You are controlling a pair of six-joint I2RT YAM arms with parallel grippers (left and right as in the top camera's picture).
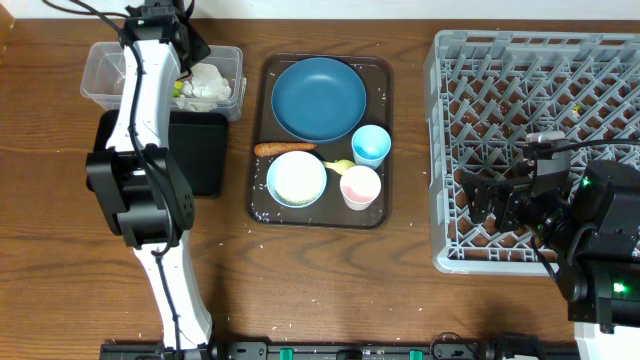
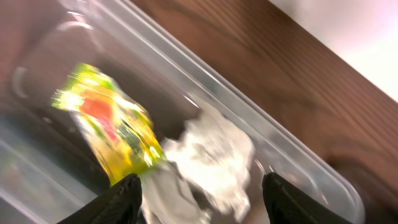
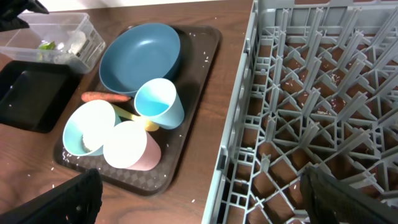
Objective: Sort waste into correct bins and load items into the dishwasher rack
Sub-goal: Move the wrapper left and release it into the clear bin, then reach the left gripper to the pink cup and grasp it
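My left gripper [image 2: 199, 196] is open over the clear tub [image 1: 108, 62], just above the yellow snack wrapper [image 2: 115, 134] and crumpled white tissue [image 2: 214, 155] lying inside it. The tissue also shows in the overhead view [image 1: 210, 85]. The black tray bin [image 1: 200, 150] lies in front of the tub. The dark blue bowl [image 1: 319, 97], white bowl [image 1: 296, 179], light blue cup [image 1: 371, 145], pink cup [image 1: 361, 187], carrot [image 1: 284, 149] and yellow spoon [image 3: 134, 116] are on the brown serving tray [image 1: 385, 215]. My right gripper [image 3: 199, 193] is open and empty over the left edge of the grey dishwasher rack [image 1: 445, 150].
Loose white rice grains [image 1: 262, 215] lie on the serving tray and on the wooden table round it. The left arm [image 1: 150, 130] reaches across the black tray toward the tub. The rack fills the right side of the table.
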